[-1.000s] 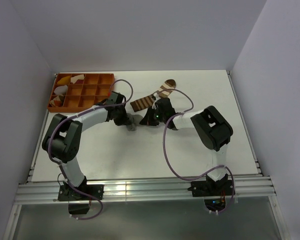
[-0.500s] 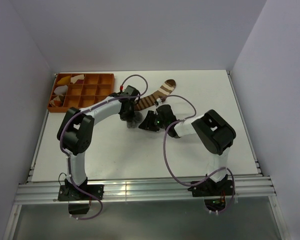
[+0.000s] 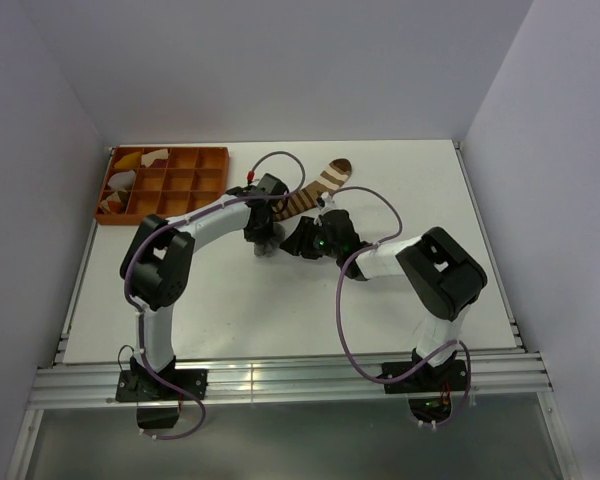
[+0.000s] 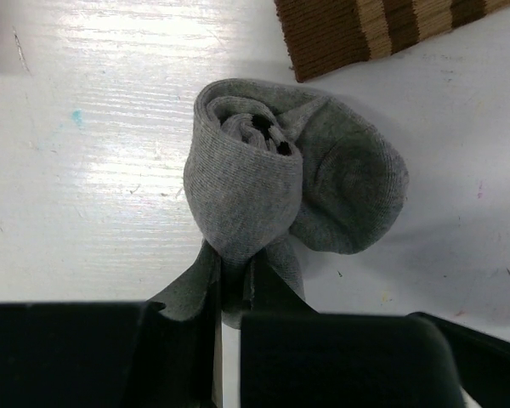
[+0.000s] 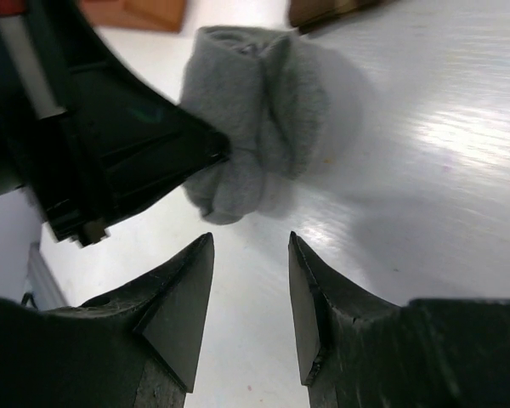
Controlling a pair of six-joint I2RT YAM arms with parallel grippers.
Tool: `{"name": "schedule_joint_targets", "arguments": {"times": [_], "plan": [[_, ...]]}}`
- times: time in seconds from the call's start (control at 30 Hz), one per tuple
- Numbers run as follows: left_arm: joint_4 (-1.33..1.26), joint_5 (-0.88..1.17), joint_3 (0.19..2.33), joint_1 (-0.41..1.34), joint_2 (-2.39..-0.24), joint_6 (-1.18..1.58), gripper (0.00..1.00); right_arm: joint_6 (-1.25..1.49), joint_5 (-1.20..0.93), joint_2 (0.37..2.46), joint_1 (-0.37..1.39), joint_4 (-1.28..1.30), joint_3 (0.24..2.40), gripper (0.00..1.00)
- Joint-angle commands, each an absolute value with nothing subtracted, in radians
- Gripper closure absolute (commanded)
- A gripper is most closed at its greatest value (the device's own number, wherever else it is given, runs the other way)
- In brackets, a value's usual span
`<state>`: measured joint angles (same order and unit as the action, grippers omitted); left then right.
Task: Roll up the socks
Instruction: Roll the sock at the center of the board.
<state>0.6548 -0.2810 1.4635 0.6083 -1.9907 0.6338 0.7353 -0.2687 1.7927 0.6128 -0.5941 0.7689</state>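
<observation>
- Two socks lie on the white table [image 3: 280, 310]. One is a grey fabric sock [image 4: 272, 187] wound into a loose roll near the table's middle. The other is a brown fabric sock with white stripes [image 3: 315, 190], flat and just beyond the roll.
- Two robot arms bend at raised elbows, their forearms angling inward so that both wrists meet at the grey sock.
- The left gripper [image 4: 232, 289] has its fingers pressed together, pinching the roll's loose lower edge.
- The right gripper [image 5: 251, 242] faces the roll from the other side, its fingers spread with nothing between them and the roll just ahead.
- One orange compartment tray [image 3: 170, 149] sits in the far left corner, holding yellow and white cloth pieces [image 3: 125, 180] too small to count.
</observation>
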Motion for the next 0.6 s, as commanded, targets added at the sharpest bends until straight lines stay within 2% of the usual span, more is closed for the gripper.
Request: {"name": "schedule_joint_targets", "arguments": {"times": [0.0,0.23,0.57], "plan": [[0.641,-0.197,1.419,0.607,-2.033,0.617,1.00,0.735,-0.147,1.729,0.617,-0.581,0.769,0.52],[0.611,-0.147,1.401,0.586,-2.008,0.606,1.00,0.695,-0.153,1.755,0.604,-0.512,0.891,0.54],[0.561,-0.095,1.353,0.549,-1.960,0.607,1.00,0.692,-0.176,1.902,0.603,-0.358,1.117,0.54]]}}
